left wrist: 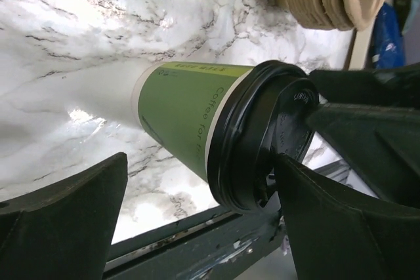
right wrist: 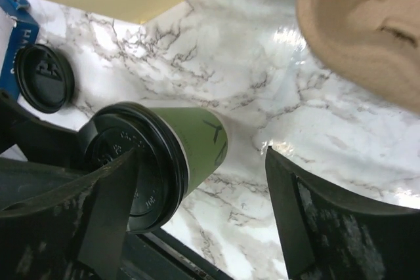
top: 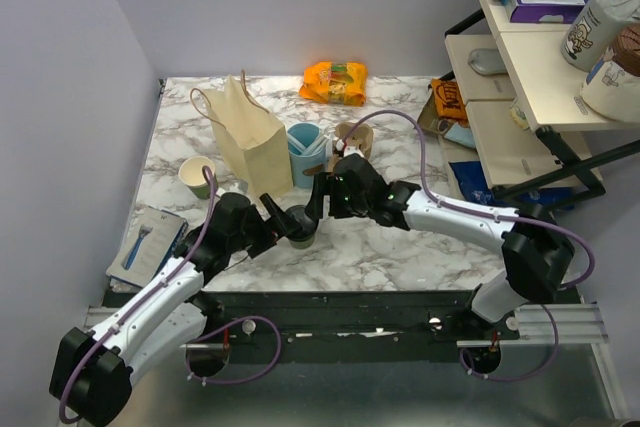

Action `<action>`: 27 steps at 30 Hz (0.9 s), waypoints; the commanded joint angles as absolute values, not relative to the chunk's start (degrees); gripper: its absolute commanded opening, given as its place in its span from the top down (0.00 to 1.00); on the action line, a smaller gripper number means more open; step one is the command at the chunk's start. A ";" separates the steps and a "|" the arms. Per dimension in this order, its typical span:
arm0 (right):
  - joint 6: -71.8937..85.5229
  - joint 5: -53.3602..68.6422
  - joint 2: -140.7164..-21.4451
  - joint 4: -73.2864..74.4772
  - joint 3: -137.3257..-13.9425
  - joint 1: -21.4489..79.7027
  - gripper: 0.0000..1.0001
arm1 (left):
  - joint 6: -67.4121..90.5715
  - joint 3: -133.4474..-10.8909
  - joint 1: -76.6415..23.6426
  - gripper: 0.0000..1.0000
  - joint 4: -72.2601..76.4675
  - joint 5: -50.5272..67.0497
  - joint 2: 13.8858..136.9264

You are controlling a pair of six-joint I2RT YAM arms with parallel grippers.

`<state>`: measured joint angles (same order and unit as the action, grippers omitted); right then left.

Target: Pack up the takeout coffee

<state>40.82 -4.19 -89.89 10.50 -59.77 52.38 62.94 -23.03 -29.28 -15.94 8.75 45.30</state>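
Top view: the takeout coffee (top: 301, 226) stands upright on the marble table (top: 385, 259), near the front edge. It is at about 5 o'clock from the tan paper bag (top: 251, 138) and apart from it. Its black lid (left wrist: 268, 141) is seated on the rim.

Left gripper (top: 281, 218) is at 9 o'clock of the cup. In the left wrist view we see its jaws spread wide, wider than the cup, with the green wall between the two fingers. One finger (left wrist: 341, 227) lies close to the lid edge; we cannot tell if it touches. Nothing is clamped.

Right gripper (top: 318, 203) is at 1 o'clock of the cup. In the right wrist view we see it also wide open. One finger (right wrist: 108, 201) overlaps the lid in the picture, the other stands well off the cup wall. We cannot tell contact; it has hold of nothing.

Other items, by clock from the bag:
- light-blue cup (top: 305, 148) at 3 o'clock, just beside it
- lidless green-and-white cup (top: 197, 176) at 8 o'clock
- orange packet (top: 335, 83) at 2 o'clock, near the far edge

A loose lid (right wrist: 44, 78) lies flat on the marble at 10 o'clock of the coffee in the right wrist view
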 commanded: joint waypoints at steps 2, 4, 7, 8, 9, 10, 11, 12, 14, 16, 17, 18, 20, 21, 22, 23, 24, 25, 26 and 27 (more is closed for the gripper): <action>36.13 -9.92 -87.64 15.64 -64.33 51.86 0.06 | 57.75 -28.12 -29.62 0.01 -25.31 7.74 45.27; 35.07 -10.19 -86.05 15.73 -65.04 51.86 0.00 | 56.69 -30.23 -29.62 0.01 -28.03 6.42 44.91; 33.31 -11.60 -81.05 15.82 -65.13 51.86 0.00 | 55.29 -32.95 -29.62 0.01 -31.98 4.05 43.25; 32.88 -13.08 -79.56 15.73 -64.87 51.94 0.00 | 55.02 -33.66 -29.53 0.01 -32.86 3.35 42.29; 32.87 -14.23 -76.41 15.47 -64.25 51.86 0.00 | 54.85 -34.71 -29.62 0.01 -34.44 2.64 41.84; 32.96 -15.37 -74.81 14.69 -62.51 51.86 0.00 | 54.58 -35.06 -29.62 0.01 -34.89 2.03 41.40; 32.35 -16.42 -73.40 11.72 -60.84 51.77 0.00 | 54.58 -35.42 -29.62 0.01 -35.15 1.59 40.61; 30.86 -15.48 -71.82 9.51 -59.25 51.85 0.00 | 54.58 -35.51 -29.62 0.01 -35.24 1.50 40.34; 29.36 -14.33 -68.65 8.09 -55.99 51.59 0.00 | 54.49 -35.16 -29.62 0.01 -34.63 2.02 39.82; 27.43 -13.01 -65.41 8.61 -54.68 51.59 0.00 | 54.32 -34.02 -29.53 0.01 -32.79 2.72 40.08; 28.03 -13.01 -63.91 9.31 -53.01 51.68 0.00 | 54.66 -33.58 -29.62 0.01 -32.17 3.25 40.86; 28.47 -13.18 -62.33 9.06 -51.52 51.68 0.00 | 54.58 -32.62 -29.53 0.01 -30.43 4.73 41.39; 29.09 -13.45 -56.90 7.74 -48.70 51.59 0.00 | 54.93 -31.47 -29.62 0.01 -28.31 5.80 43.40; 29.61 -13.53 -55.04 7.65 -46.17 51.68 0.00 | 55.28 -30.16 -29.62 0.01 -25.34 6.32 44.03; 29.79 -13.71 -53.71 7.82 -45.19 51.59 0.00 | 55.54 -29.36 -29.62 0.04 -23.75 7.02 44.64; 30.14 -13.80 -51.26 8.43 -44.13 51.59 0.00 | 56.07 -28.66 -29.62 0.04 -22.25 7.47 45.95; 31.19 -14.32 -50.28 9.13 -42.90 51.68 0.00 | 56.60 -27.52 -29.62 0.05 -19.02 8.51 46.58; 31.55 -14.76 -49.66 9.84 -42.28 51.68 0.00 | 57.21 -26.99 -29.62 0.07 -17.59 10.09 47.19; 31.90 -15.37 -49.05 11.41 -41.84 51.59 0.00 | 57.65 -26.46 -29.53 0.08 -16.10 11.33 48.07; 32.69 -16.25 -48.35 12.12 -41.49 51.59 0.00 | 57.92 -25.32 -29.62 0.09 -12.78 12.29 48.51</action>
